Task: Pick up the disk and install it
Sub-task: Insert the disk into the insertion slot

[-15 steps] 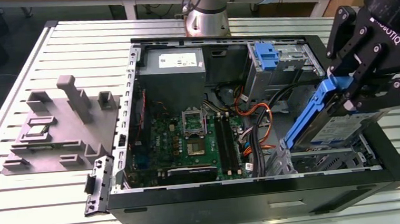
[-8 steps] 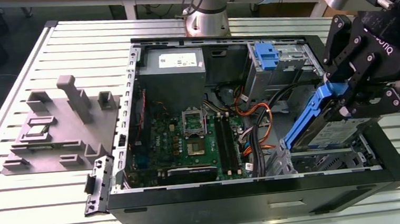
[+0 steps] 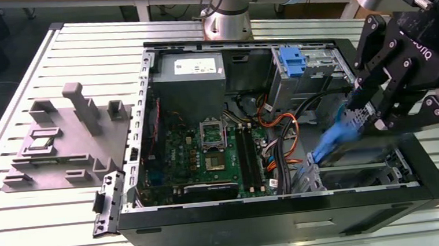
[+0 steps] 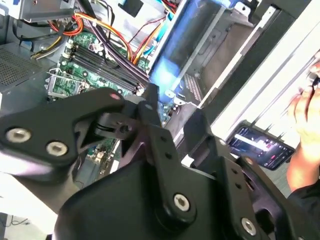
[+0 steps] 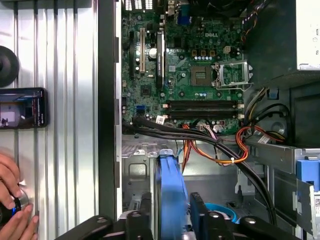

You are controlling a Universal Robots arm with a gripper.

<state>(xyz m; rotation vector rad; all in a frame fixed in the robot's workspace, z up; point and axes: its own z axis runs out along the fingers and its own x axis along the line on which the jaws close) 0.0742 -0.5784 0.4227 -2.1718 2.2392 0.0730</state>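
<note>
Gripper point(image 3: 369, 112): fingers drawn narrow, just opening, letting go of the disk point(image 3: 335, 139).
Disk: blue carrier, released and tipping down into the metal drive cage point(image 5: 142, 162) at the open computer case's point(image 3: 287, 202) near corner, on the exterior view's right, beside the motherboard point(image 3: 206, 153).
Arm: base point(image 3: 225, 12) on the desk point(image 3: 83, 57) beyond the case; wrist over the case, gripper angled downward.
</note>
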